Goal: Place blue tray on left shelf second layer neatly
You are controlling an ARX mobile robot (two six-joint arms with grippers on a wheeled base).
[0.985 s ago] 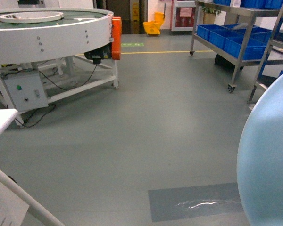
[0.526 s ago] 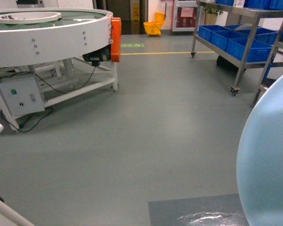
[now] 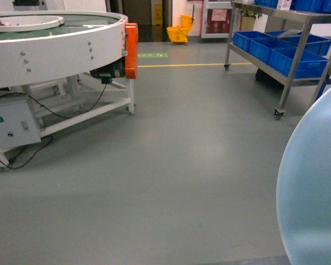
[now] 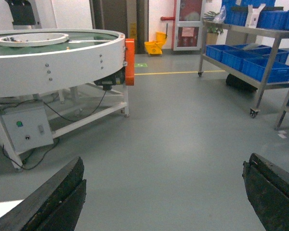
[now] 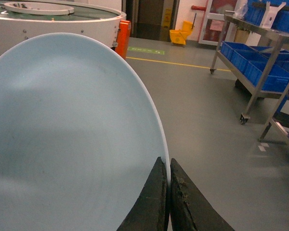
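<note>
The right gripper (image 5: 169, 192) is clamped on the rim of the blue tray (image 5: 72, 144). In the right wrist view its two dark fingers (image 5: 154, 202) pinch the tray's edge between them, with the tray standing nearly on edge and filling most of the left part of that view. From the head camera the same tray (image 3: 314, 193) shows as a big pale blue curve at the lower right, up in the air over the grey floor (image 3: 182, 165) and not resting on anything.

The left gripper (image 4: 164, 192) is spread wide with nothing in it. Its two black fingers (image 4: 53, 202) sit at the bottom corners of the left wrist view with only bare floor between them.

Using the tray as the reference: well away to its left, across open floor, is a big white round conveyor bench (image 3: 49, 49) on a white frame, with an orange block (image 3: 131, 49) on the side nearest the tray and a grey control box (image 3: 11, 124) with a green button hanging under it, cables trailing on the floor. Beyond the tray, up and a bit to its left in the head view, is a metal wheeled shelf rack (image 3: 287, 66) holding dark blue crates (image 3: 276, 47). Far behind, near a doorway, there's a yellow mop bucket (image 3: 179, 32), and a yellow line (image 3: 193, 64) runs across the floor in front of it.
</note>
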